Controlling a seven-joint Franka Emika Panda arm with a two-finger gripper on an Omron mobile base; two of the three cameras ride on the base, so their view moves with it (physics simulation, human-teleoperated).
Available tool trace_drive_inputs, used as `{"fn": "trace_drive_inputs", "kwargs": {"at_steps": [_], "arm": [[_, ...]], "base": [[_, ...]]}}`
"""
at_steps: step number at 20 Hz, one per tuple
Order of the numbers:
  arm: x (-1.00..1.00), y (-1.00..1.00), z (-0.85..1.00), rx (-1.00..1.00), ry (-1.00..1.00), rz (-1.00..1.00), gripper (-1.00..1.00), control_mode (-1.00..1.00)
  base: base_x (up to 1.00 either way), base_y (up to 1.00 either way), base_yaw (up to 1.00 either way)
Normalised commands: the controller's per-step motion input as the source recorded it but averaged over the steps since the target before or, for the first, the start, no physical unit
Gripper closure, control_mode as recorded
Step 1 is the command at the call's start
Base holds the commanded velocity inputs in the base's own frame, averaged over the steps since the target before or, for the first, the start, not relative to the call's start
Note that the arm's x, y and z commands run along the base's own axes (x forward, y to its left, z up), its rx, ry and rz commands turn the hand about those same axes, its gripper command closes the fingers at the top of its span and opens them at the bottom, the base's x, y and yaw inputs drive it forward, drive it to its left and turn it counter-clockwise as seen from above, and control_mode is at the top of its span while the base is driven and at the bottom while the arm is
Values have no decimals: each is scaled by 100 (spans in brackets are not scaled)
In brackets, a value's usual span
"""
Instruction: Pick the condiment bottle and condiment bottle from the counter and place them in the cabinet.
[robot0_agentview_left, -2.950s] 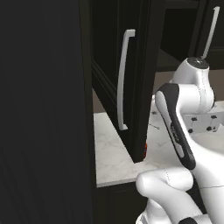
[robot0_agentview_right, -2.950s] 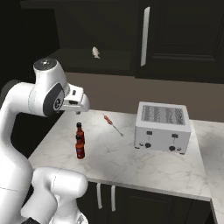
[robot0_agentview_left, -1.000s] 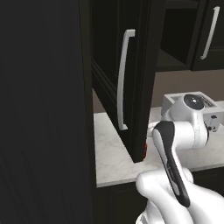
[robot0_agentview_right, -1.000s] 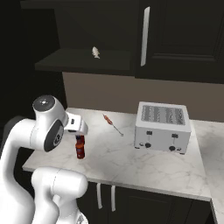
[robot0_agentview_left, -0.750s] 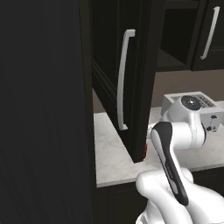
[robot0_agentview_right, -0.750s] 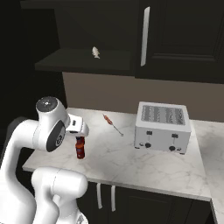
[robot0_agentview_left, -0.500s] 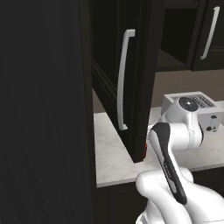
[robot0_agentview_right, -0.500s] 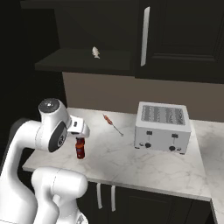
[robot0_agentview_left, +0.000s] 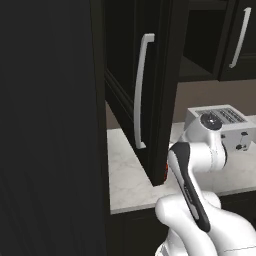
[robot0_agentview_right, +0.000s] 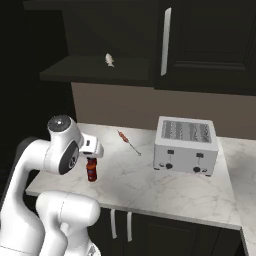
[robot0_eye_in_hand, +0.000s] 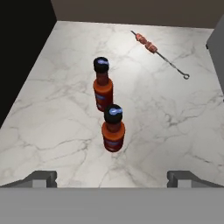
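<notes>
Hovering spread-fingered, the gripper (robot0_eye_in_hand: 111, 177) overlooks two red condiment bottles (robot0_eye_in_hand: 113, 128) whose labels are unreadable.

arm (robot0_agentview_right: 35, 165): glossy white rounded segments
joints: dark grey round caps, black band along one link
finger tips (robot0_eye_in_hand: 41, 178): small, grey, blocky

I can't read any text, brand, number or sign from here. The two red condiment bottles (robot0_eye_in_hand: 103, 90) (robot0_eye_in_hand: 113, 129) on the surface (robot0_eye_in_hand: 175, 131) each carry a band that looks like a label, but it is too blurred for me to make out letters. The toaster (robot0_agentview_right: 185, 145) front shows small dark knobs with no legible markings, and the cabinet (robot0_agentview_right: 210, 45) doors are plain.
</notes>
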Motion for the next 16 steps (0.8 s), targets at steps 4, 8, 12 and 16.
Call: {"fn": "trace_drive_inputs", "kwargs": {"at_steps": [4,8,12,16], "arm": [[16,2,-26,0,-3,0,-100,-100],[14,0,-32,0,0,0,-100,-100],[15,0,-35,0,0,0,-100,-100],[15,0,-31,0,0,0,-100,-100]], "base": [[0,0,0],[0,0,0],[0,0,0],[0,0,0]]}}
